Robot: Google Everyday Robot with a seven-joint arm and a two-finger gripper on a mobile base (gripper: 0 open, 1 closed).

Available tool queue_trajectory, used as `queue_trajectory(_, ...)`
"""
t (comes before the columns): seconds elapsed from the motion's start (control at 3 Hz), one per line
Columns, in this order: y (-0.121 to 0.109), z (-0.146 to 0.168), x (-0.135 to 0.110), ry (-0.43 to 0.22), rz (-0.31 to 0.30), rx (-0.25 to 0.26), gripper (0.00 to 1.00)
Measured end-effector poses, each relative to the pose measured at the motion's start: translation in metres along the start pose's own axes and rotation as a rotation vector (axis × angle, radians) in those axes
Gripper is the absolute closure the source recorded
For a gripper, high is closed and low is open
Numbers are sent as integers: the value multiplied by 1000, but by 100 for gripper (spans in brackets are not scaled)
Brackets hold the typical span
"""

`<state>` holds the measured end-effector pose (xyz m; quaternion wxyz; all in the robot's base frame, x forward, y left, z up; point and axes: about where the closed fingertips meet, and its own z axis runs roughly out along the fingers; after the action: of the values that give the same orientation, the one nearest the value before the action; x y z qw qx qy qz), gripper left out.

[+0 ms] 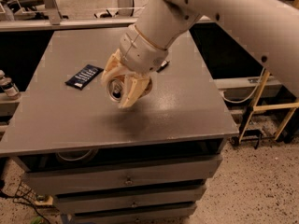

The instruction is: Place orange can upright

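Note:
The orange can (pixel 117 91) is held lying on its side in my gripper (pixel 118 84), lifted above the grey table (pixel 70 120). Its silver lid with the pull tab faces the camera and down-left; a strip of orange body shows at the right past the finger. My cream fingers (pixel 130 91) are shut around the can from both sides. The white arm comes down from the upper right and hides part of the table behind it.
A flat dark snack wrapper (pixel 83 76) lies on the table to the left of the gripper. Another dark wrapper (pixel 162 66) peeks out behind the wrist. The table's front edge (pixel 117 146) has drawers below. A small bottle (pixel 8 87) stands off the left side.

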<state>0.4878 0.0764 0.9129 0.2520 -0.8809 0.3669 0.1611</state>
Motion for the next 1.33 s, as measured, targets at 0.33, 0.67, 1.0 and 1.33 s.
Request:
queue_trajectory(0.33, -2, -1, 1, -5, 17, 12, 100)
queue_trajectory(0.67, -3, -14, 4, -54, 79, 93, 100)
queue_trajectory(1.0, -4, -40, 10, -125, 174, 190, 100)
queue_trajectory(1.33, -1, -52, 19, -273, 310, 294, 100)
